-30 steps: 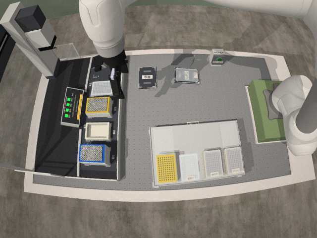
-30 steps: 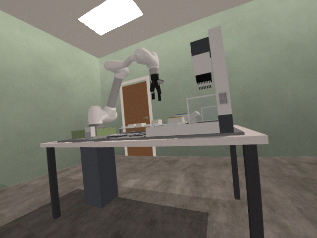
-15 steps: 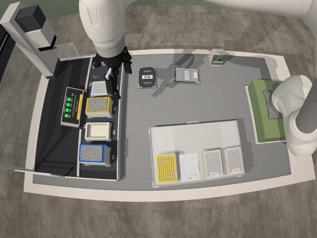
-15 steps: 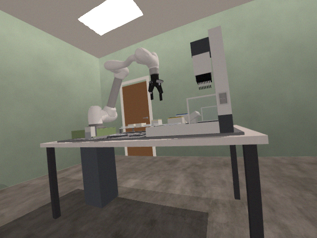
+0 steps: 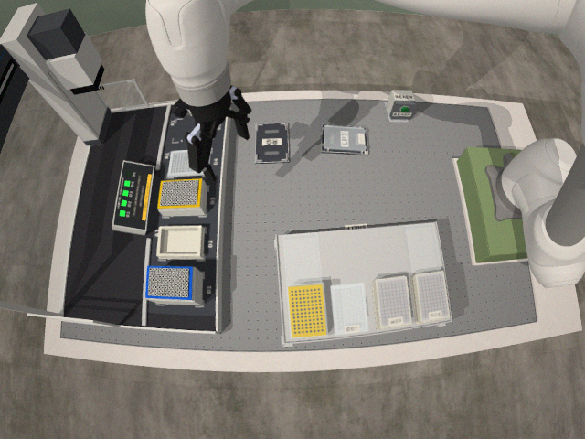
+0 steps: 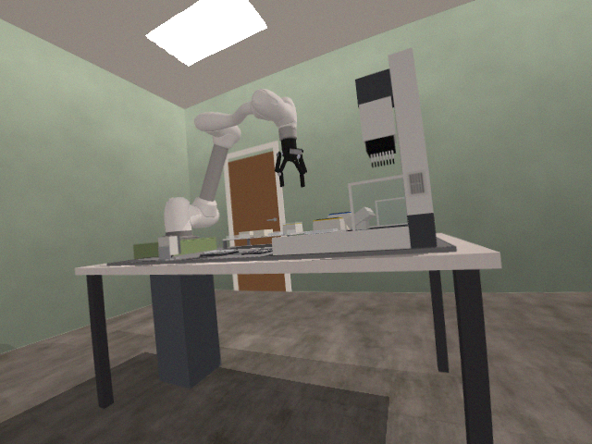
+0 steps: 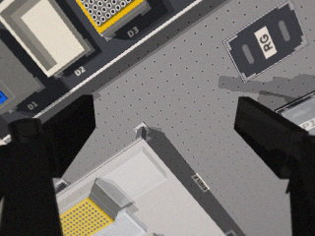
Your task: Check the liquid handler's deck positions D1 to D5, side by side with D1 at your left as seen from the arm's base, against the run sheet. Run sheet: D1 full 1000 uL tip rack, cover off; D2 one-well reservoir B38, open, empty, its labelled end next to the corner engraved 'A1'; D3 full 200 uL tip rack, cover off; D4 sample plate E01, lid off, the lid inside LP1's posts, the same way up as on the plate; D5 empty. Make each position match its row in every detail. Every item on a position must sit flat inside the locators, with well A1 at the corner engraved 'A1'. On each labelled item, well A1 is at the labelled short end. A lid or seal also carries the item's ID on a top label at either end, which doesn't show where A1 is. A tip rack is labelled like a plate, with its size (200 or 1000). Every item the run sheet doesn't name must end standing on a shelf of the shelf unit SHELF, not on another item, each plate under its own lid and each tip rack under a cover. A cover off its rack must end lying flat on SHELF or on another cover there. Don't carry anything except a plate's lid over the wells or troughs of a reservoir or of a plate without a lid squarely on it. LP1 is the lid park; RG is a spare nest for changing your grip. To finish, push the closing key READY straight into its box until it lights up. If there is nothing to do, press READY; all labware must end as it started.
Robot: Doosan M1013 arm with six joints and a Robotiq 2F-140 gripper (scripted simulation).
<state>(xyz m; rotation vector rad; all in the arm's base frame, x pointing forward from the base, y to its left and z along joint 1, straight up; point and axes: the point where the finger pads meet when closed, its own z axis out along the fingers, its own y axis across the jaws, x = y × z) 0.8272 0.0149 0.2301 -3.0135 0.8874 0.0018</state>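
Top view, upper left of frame: the gripper (image 5: 215, 134) hangs high over the far end of the deck, fingers spread wide with nothing between them.

Deck, left of frame, one column running bottom to top:
- D1: blue-rimmed tip rack (image 5: 169, 282), cover off, tips showing.
- D2: cream reservoir (image 5: 180, 241), open, pale inside.
- D3: yellow-rimmed tip rack (image 5: 179, 193), cover off.
- D4: sample plate (image 5: 179, 163), partly hidden by the gripper; its label cannot be read from here.
- D5: partly covered by the gripper, no labware on the part that shows.

A status panel (image 5: 132, 197) with green lights lies left of the racks.

Upper centre of frame: the RG nest (image 5: 271, 142), dark, and to its right the lid park (image 5: 345, 138) with what looks like a clear lid inside its posts. The READY key (image 5: 401, 113) sits at the upper right, a green button on a grey box.

Lower centre of frame: the shelf (image 5: 360, 240), carrying along its lower edge a yellow cover (image 5: 307, 310), a clear cover (image 5: 349, 307) and two lidded plates (image 5: 393, 301) (image 5: 430, 295).

Exterior view, centre: the gripper (image 6: 290, 175) hangs well above the table (image 6: 296, 265), beside the handler's tower (image 6: 409, 143).

Wrist view: both fingers frame the shelf corner at the bottom; the D1–D3 labels run along the upper left.
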